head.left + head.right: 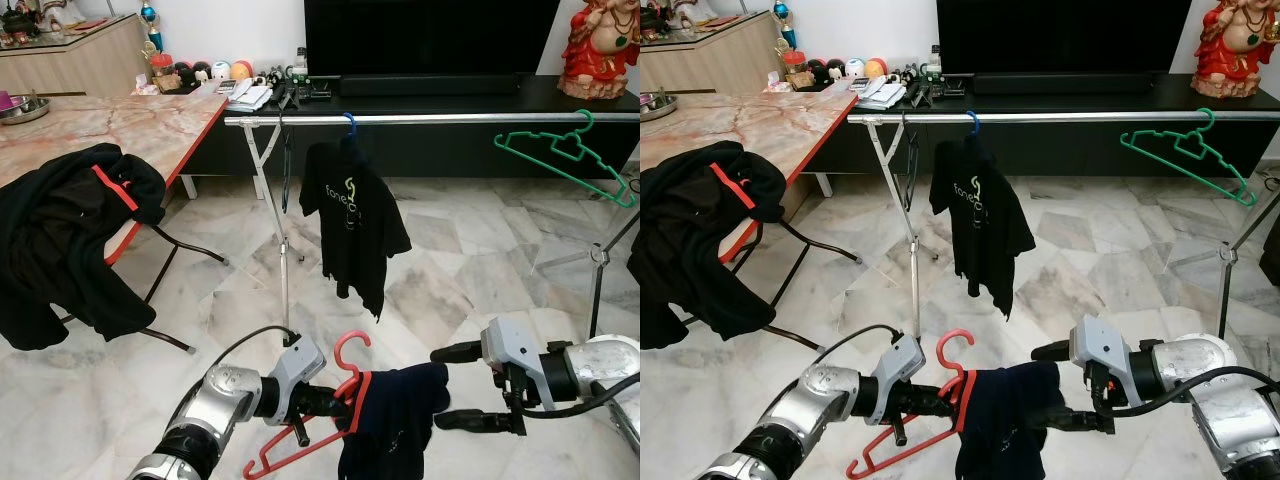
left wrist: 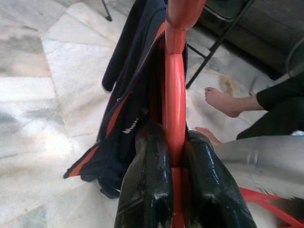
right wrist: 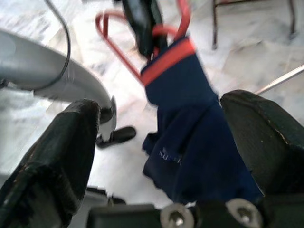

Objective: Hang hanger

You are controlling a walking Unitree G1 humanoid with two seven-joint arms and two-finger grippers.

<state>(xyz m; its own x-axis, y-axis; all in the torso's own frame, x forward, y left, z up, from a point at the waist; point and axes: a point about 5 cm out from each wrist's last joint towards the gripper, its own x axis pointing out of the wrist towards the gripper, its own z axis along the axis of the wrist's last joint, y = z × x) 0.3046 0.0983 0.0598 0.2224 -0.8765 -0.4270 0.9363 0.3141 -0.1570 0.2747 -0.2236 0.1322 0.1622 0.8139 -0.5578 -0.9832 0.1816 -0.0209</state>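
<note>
The red hanger (image 1: 340, 400) is gripped at its neck by the left gripper (image 1: 325, 402), fingers (image 2: 147, 190) clamped tight on either side of the plastic, low over the marble floor (image 1: 450, 270). A navy garment with an orange collar (image 1: 390, 420) is draped on the hanger and hangs down between the two arms. The right gripper (image 1: 455, 385) is held just beside the garment with its fingers (image 3: 57, 156) spread wide, nothing between them.

Beyond, a metal clothes rail (image 1: 420, 118) is seen; a black t-shirt (image 1: 350, 220) on a blue hanger (image 1: 349, 124) is hung near the rail's middle, and an empty green hanger (image 1: 565, 150) towards its right end. A black jacket (image 1: 70, 240) is draped over the near corner of the marble-topped table (image 1: 120, 125) at left. A person's bare feet (image 2: 223, 102) are seen in the left wrist view.
</note>
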